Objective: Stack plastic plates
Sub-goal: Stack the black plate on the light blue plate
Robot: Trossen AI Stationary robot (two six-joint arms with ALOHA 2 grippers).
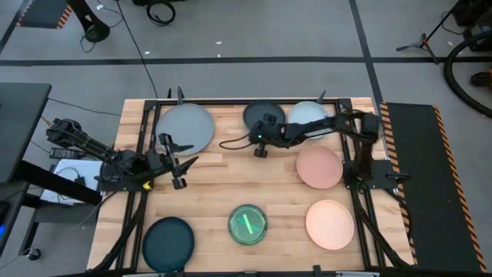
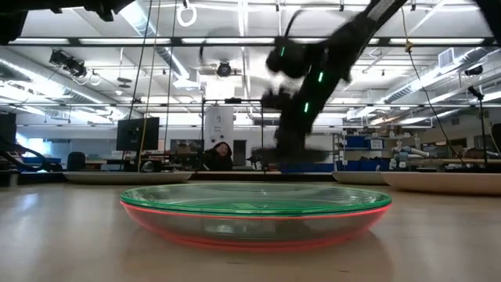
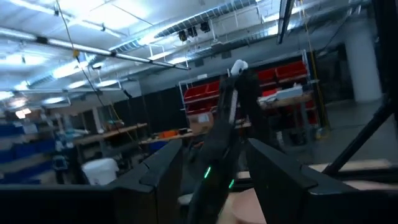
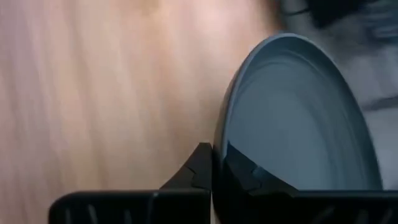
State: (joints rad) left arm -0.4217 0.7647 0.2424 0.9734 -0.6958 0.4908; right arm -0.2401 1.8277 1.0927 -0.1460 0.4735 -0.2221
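Wooden table (image 1: pixel 223 185); right tool (image 4: pixel 214 165) pinching dark plate (image 4: pixel 298 118) rim.

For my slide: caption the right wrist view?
Right gripper shut on the dark plate's rim above the wooden table.

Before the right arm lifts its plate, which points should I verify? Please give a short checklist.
1. Right gripper shut on the rim of the dark round plastic plate: ok.
2. Dark plate clear of the wooden table: cannot tell.
3. Left gripper open, empty, beside the large grey round plate: ok.
4. Translucent teal plate nested on the red plate: ok.
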